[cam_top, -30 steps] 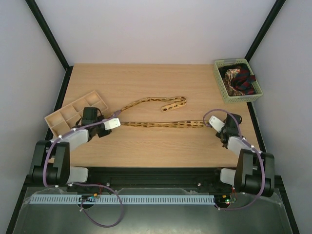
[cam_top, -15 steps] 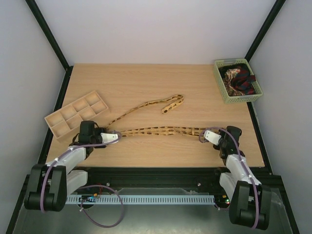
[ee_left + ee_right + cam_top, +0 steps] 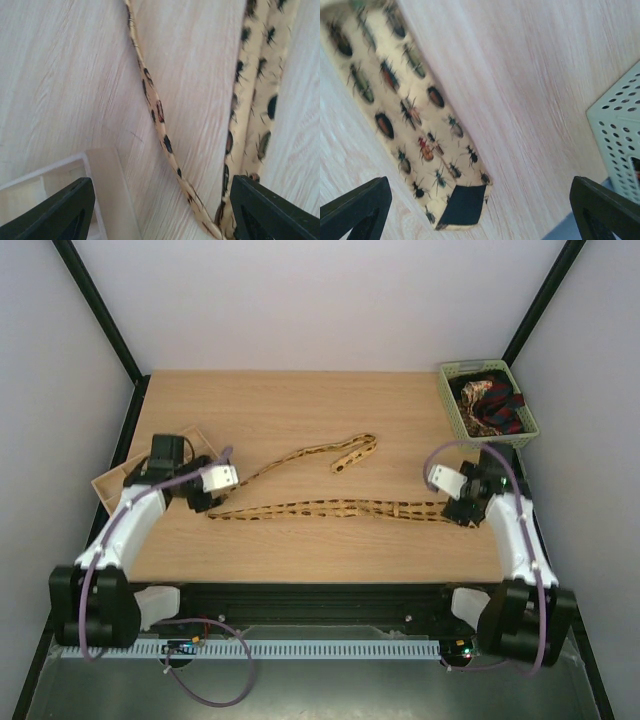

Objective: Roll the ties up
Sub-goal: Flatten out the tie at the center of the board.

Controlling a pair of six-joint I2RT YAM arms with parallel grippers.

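Left tool [image 3: 203,502] rose beside tray [image 3: 108,488], open above folded tie [image 3: 330,508].

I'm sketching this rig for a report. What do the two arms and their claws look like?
The left arm and right arm have smooth white link shells, black joints and chunky black bases. A thin purple cable loops along each. Each wrist carries a small white block; the left claw and right claw have matte black fingers. No markings are legible.
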